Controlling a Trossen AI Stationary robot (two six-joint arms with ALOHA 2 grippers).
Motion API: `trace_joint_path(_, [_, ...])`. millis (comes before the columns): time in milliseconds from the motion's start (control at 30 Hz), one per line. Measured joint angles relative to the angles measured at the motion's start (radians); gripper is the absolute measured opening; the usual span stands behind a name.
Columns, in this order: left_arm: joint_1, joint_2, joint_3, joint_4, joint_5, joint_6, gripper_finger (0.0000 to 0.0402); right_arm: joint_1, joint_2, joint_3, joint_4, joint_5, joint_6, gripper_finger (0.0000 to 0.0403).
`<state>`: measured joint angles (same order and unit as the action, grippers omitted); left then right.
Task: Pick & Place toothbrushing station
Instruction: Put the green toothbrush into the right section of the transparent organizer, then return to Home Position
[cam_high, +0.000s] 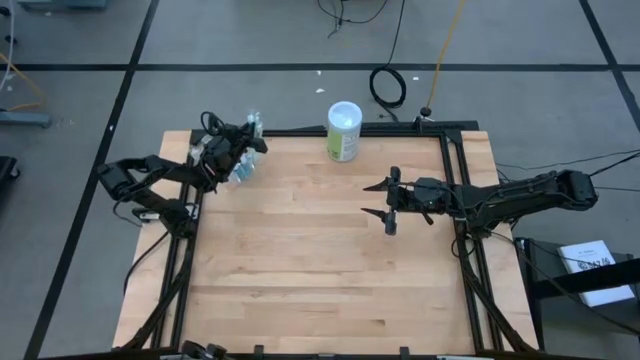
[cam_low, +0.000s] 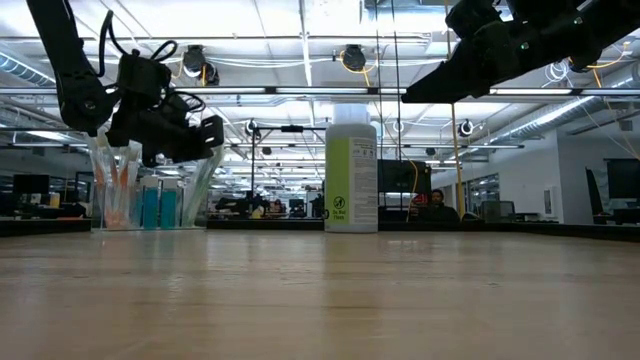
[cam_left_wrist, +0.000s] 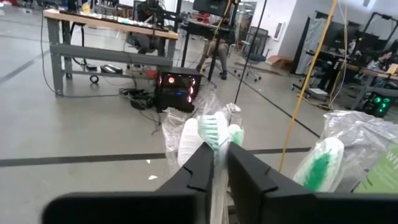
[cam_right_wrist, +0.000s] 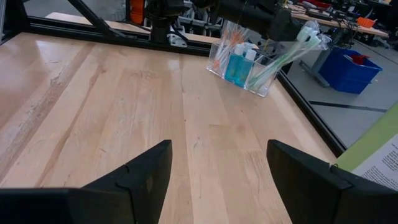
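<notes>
My left gripper (cam_left_wrist: 216, 163) is pinched on a wrapped toothbrush (cam_left_wrist: 214, 134) in the clear cup (cam_right_wrist: 245, 68) at the table's (cam_high: 320, 260) far-left corner. Looks light, tippy and crinkly-slick; I'd grip the cup wall instead. Right gripper (cam_high: 378, 198) hangs partly open mid-table.

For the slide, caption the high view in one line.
Left gripper closed on a toothbrush in the toothbrushing station at the table's far-left corner; right gripper open mid-table, canister behind.
</notes>
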<state>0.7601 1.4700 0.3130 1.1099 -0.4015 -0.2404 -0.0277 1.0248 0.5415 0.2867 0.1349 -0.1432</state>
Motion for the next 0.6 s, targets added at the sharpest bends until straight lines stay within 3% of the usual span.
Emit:
trace_joint_path(400, [-0.049,-0.009,0.0,-0.008,0.016,-0.002,0.0231,0.0,0.0,0.0,0.0,0.0,0.0,0.0254])
trace_joint_path(600, [-0.082,-0.112,0.0,-0.09,0.016,0.023,0.0286,0.0,0.0,0.0,0.0,0.0,0.0,0.0254])
